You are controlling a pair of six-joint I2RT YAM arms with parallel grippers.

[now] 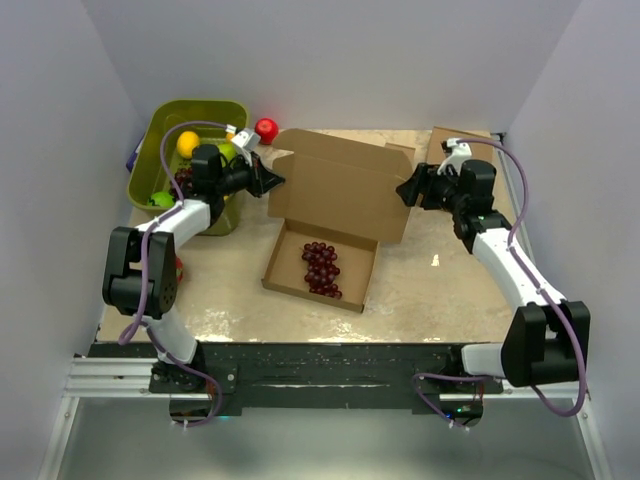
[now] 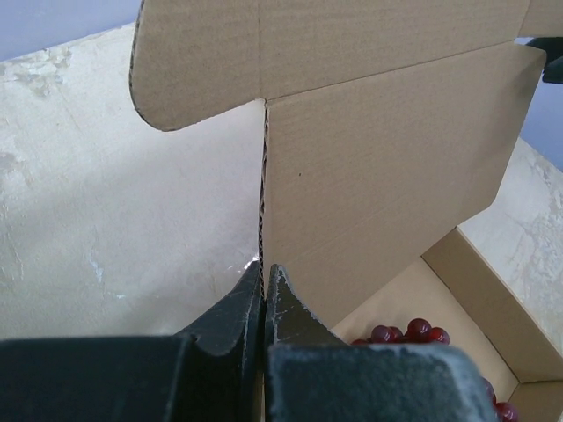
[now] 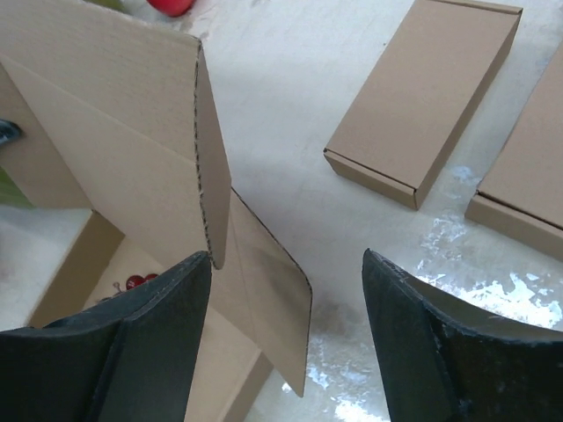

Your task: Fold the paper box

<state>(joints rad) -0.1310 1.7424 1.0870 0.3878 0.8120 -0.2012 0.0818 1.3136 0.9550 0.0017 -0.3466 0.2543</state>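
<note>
The paper box (image 1: 335, 190) is a brown corrugated mailer in the middle of the table, its tray (image 1: 285, 262) holding dark red grapes (image 1: 322, 268) and its lid raised. My left gripper (image 1: 272, 181) is shut on the lid's left edge; the cardboard edge (image 2: 262, 220) runs up from between its fingers. My right gripper (image 1: 404, 190) is open at the lid's right side flap (image 3: 211, 149). The flap's edge sits just by the left finger (image 3: 149, 325), and the right finger (image 3: 440, 334) is apart from it over bare table.
A green bin (image 1: 190, 150) with fruit stands at the back left, with a red apple (image 1: 266, 129) beside it. A small narrow brown box (image 3: 422, 97) and a flat brown box (image 3: 528, 167) lie at the back right.
</note>
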